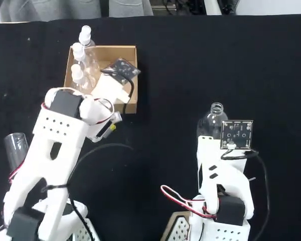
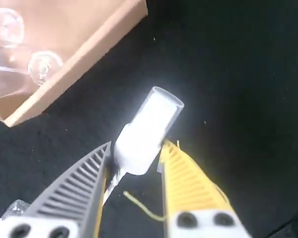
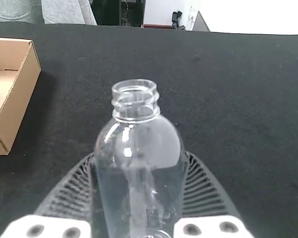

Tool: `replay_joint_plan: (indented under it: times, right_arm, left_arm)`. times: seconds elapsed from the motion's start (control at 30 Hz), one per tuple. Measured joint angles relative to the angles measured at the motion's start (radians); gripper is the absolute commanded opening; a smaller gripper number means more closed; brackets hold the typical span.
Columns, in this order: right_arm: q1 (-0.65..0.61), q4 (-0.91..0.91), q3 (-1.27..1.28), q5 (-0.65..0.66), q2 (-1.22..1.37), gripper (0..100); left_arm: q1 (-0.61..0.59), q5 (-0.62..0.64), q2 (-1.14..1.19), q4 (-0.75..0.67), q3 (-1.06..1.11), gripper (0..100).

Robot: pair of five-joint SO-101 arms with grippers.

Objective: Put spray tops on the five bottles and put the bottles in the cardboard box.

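Uncapped clear bottle (image 3: 138, 141) — judged light, slick, dentable — is pinched at the body by right gripper (image 3: 139, 158); rigid spray top (image 2: 148, 130) is clamped in left gripper (image 2: 136, 148).

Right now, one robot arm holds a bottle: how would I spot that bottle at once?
On the black table, look to the white arm on the side away from the cardboard box. A clear bottle stands upright in its end effector. Unlike the bottles in the box, its neck is open, with no spray top.

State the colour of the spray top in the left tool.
White spray top, clearest in left wrist view.
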Motion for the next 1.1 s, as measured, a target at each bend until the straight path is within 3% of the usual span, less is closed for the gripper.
replay_joint_plan:
  times: [0.43, 0.8, 1.1]
  right_arm:
    - [0.000, 0.000, 0.000, 0.000, 0.000, 3.6]
    - [0.000, 0.000, 0.000, 0.000, 0.000, 3.6]
    - [0.000, 0.000, 0.000, 0.000, 0.000, 3.5]
  left_arm:
    - [0.000, 0.305, -0.183, -0.101, 0.014, 3]
    - [0.003, 0.476, -0.241, -0.270, 0.014, 3]
    - [0.141, 0.522, -0.253, -0.328, 0.023, 3]
